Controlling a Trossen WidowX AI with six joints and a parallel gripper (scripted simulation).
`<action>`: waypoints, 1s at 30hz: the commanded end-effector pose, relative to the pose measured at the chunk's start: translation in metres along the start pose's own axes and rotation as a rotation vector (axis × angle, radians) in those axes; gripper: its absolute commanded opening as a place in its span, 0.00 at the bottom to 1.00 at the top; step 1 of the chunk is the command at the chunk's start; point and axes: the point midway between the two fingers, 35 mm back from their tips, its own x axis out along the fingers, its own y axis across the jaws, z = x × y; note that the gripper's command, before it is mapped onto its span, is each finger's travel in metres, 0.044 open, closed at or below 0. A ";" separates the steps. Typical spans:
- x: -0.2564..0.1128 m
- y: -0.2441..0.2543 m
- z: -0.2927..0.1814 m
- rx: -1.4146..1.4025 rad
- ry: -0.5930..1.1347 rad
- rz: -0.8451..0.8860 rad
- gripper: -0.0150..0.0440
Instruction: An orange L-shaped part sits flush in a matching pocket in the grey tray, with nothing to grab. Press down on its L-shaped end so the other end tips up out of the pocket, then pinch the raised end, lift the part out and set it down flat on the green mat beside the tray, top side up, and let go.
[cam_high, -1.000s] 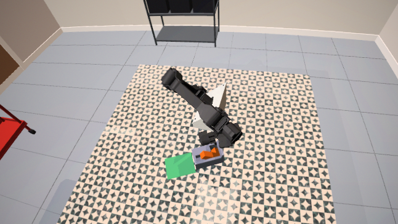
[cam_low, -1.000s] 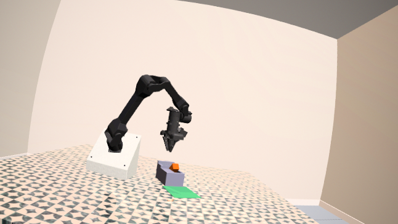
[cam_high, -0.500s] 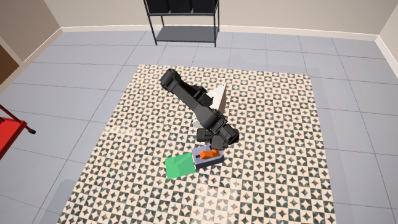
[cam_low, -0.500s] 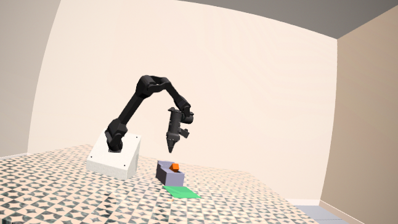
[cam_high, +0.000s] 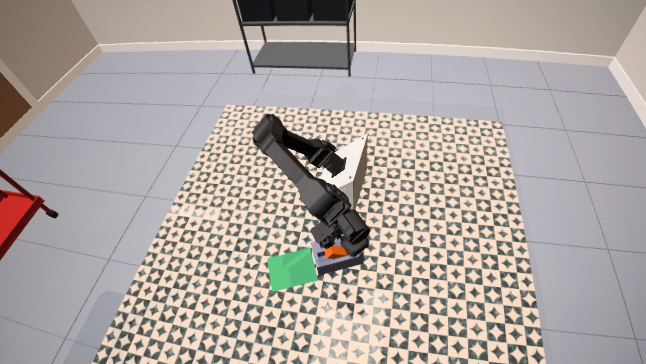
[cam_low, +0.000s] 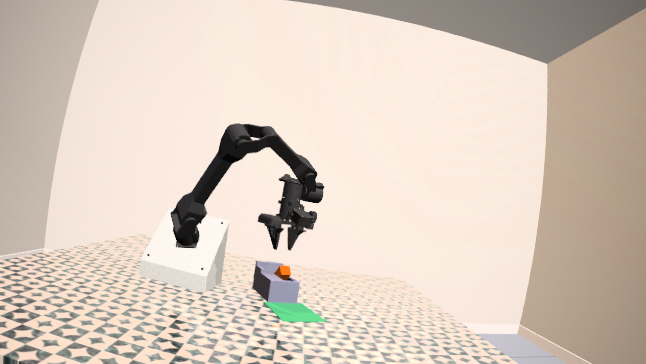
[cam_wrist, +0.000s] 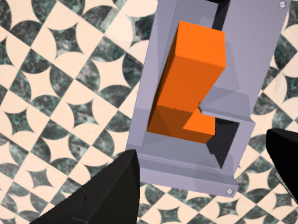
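Observation:
The orange part (cam_high: 335, 251) (cam_low: 284, 272) (cam_wrist: 187, 80) is tilted in the grey tray (cam_high: 341, 265) (cam_low: 284, 292) (cam_wrist: 185, 172). Its plain end, on the green mat's side, stands up above the tray's rim. Its L-shaped end is sunk in the pocket, at the bottom of the wrist view. My gripper (cam_low: 282, 249) (cam_wrist: 202, 149) is open and empty, pointing down, and hangs above the tray without touching the part. The green mat (cam_high: 286, 281) (cam_low: 302, 314) lies flat beside the tray with nothing on it.
The arm's white sloped base (cam_high: 358, 160) (cam_low: 215, 250) stands behind the tray. The tray's side walls and raised rims surround the part. A dark shelf rack (cam_high: 302, 55) and a red cart (cam_high: 17, 215) stand far off.

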 end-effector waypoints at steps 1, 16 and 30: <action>-0.005 -0.008 0.024 0.394 -0.008 0.012 0.73; 0.019 -0.007 0.025 0.394 -0.009 0.012 0.73; 0.038 -0.007 0.025 0.394 -0.009 0.012 0.73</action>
